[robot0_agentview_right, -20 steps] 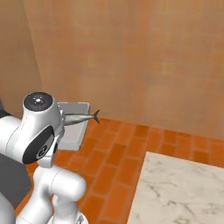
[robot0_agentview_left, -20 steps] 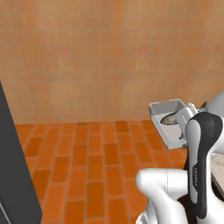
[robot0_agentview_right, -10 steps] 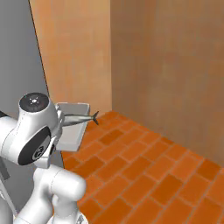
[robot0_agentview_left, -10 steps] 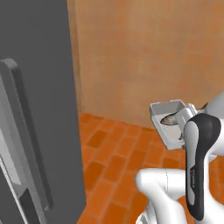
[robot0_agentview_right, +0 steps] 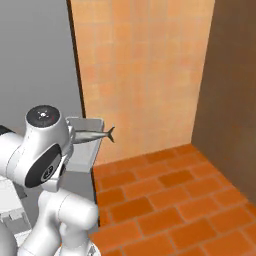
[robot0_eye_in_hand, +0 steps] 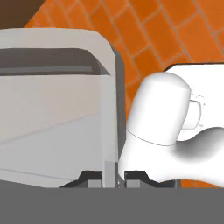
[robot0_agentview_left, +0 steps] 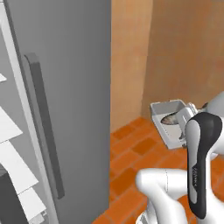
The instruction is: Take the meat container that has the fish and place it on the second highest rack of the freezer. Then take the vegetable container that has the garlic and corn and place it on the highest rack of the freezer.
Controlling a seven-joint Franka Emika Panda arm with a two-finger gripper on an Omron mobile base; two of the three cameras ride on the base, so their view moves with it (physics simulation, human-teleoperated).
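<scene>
Freezer [robot0_agentview_left: 65,87] first: its tall grey door with the long vertical handle [robot0_agentview_left: 43,127] stands at the left in the left base view, and white shelves [robot0_agentview_left: 13,162] show at the far left edge. Which of them is the second highest rack I cannot tell from here. Orange brick floor [robot0_agentview_right: 165,200] runs to the tan wall [robot0_agentview_right: 140,65].

Next down in size, the meat container [robot0_agentview_left: 168,119] is carried up in the air beside the arm, well apart from the shelves. It is a shallow grey tray, stiff and probably light. In the hand view the gripper [robot0_eye_in_hand: 110,178] has its tips closed on the tray's thin side wall [robot0_eye_in_hand: 110,127]. That edge hold could let the tray tip.

Smallest, the fish [robot0_agentview_right: 92,135] lies loose inside, tail poking over the rim, so it may slide.
</scene>
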